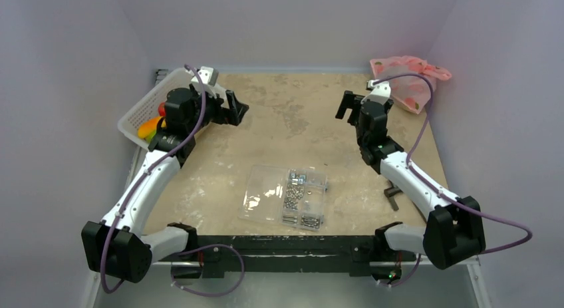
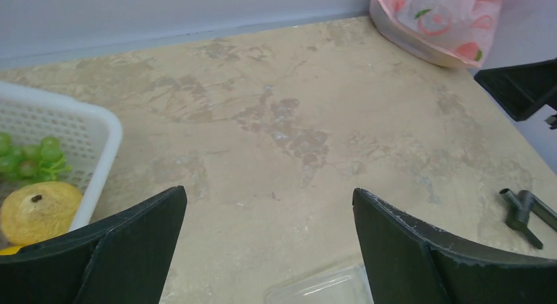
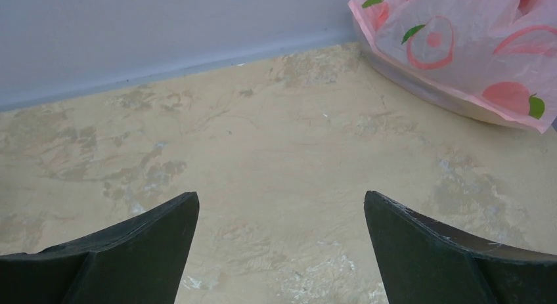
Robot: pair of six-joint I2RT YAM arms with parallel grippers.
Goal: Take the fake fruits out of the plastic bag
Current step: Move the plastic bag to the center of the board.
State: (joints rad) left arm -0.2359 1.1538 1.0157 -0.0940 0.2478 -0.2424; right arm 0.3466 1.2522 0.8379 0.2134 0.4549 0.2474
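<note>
The pink plastic bag [image 1: 409, 78] lies crumpled in the far right corner; it also shows in the left wrist view [image 2: 440, 21] and the right wrist view [image 3: 460, 48]. What it holds is hidden, and no grey-green melon shows anywhere. Small red, yellow and orange fake fruits [image 1: 151, 125] lie in a white basket [image 1: 147, 98] at the far left, with green grapes [image 2: 29, 156] and a yellow fruit [image 2: 39, 209]. My left gripper [image 1: 236, 110] is open and empty beside the basket, above bare table [image 2: 269, 199]. My right gripper [image 1: 347, 105] is open and empty, left of the bag [image 3: 281, 202].
A flat clear case of metal screws [image 1: 286, 195] lies at the near middle; its corner shows in the left wrist view [image 2: 322, 287]. A small black tool [image 1: 392, 195] lies near the right arm, also in the left wrist view [image 2: 525, 212]. Walls close three sides.
</note>
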